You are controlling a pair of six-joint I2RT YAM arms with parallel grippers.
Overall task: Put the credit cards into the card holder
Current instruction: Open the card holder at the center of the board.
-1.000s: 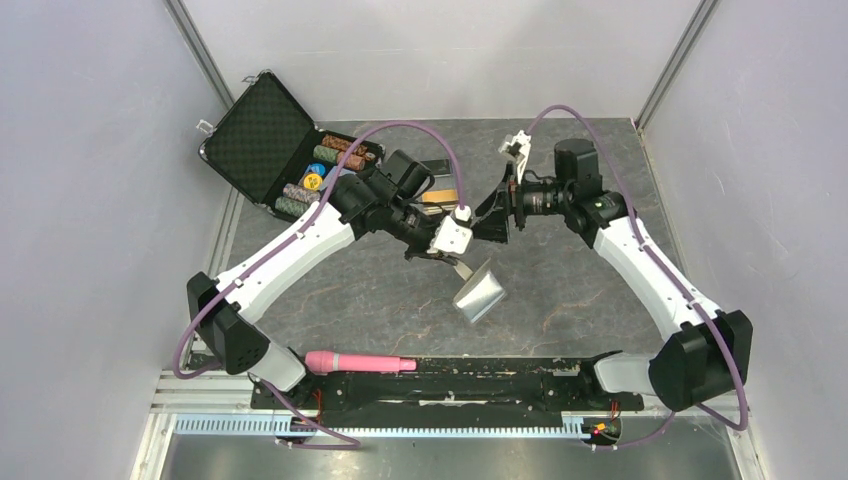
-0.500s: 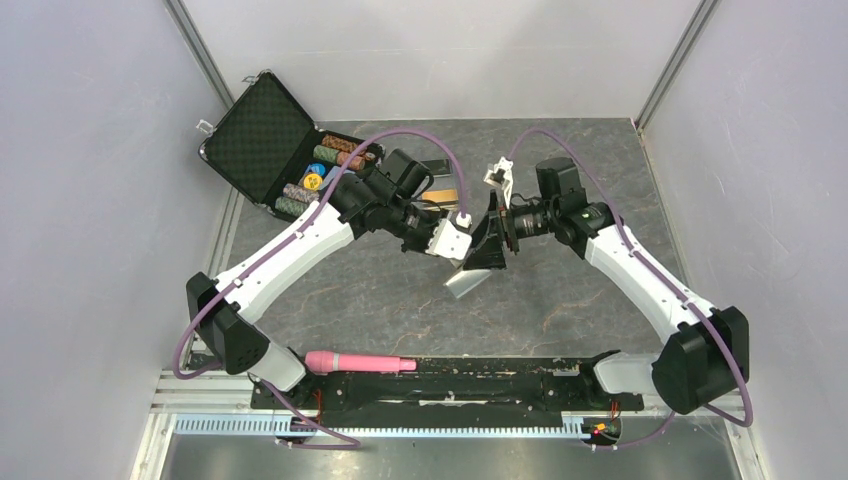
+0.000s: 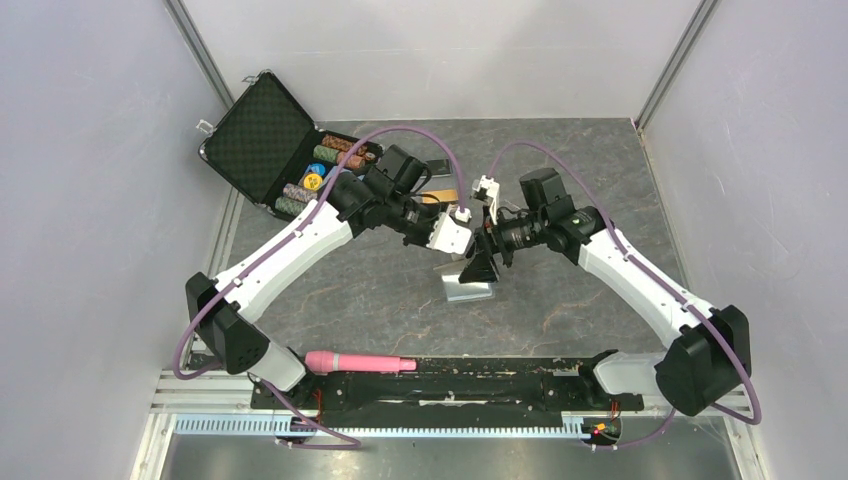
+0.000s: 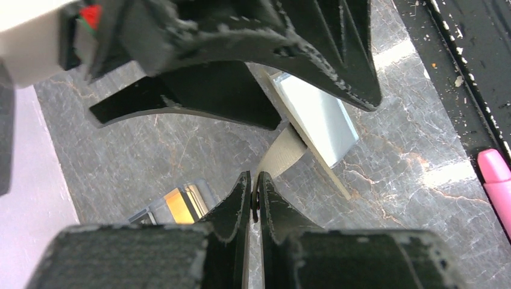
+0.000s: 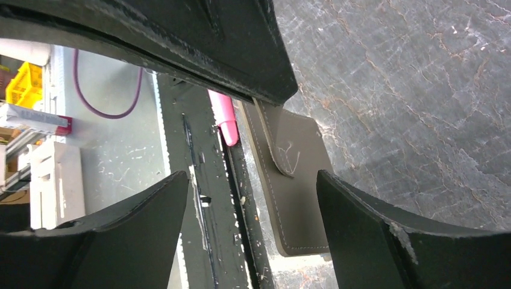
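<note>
Since prev. frame: right tool (image 5: 250, 177) swung in, card holder (image 3: 468, 288) drawn leftward; we log left tool (image 4: 253, 180) pinched on its tab; right tool wide astride holder, gripping nothing; cards (image 3: 441, 197) on surface (image 3: 560, 300), none inserted.

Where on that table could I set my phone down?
Bare stone lies between the left arm and the black rail, and beyond the right arm toward the right wall. It is crowded mid-table, where the arms meet over the card holder, and by the chip case.
</note>
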